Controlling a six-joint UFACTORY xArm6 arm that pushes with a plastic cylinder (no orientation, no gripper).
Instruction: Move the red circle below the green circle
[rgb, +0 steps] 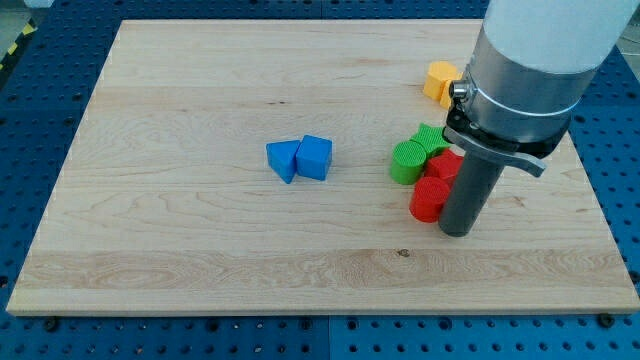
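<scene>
Tip (457, 232) touching red circle (428, 199), below green circle (406, 162).

Blocks – two blue (300, 158), two green (418, 154), two red (434, 187), two yellow (440, 82).

The red circle (429, 199) is a short red cylinder that stands upright on its flat face. It lies in the right half of the board, a little under the middle height of the view. Its right side is partly hidden, so I cannot see its full outline. The green circle (407, 162) is a short green cylinder, also upright, with a flat top in lighter green. It lies just above the red circle and slightly to the view's left of it. The two seem to touch or nearly touch; I cannot tell which.
</scene>
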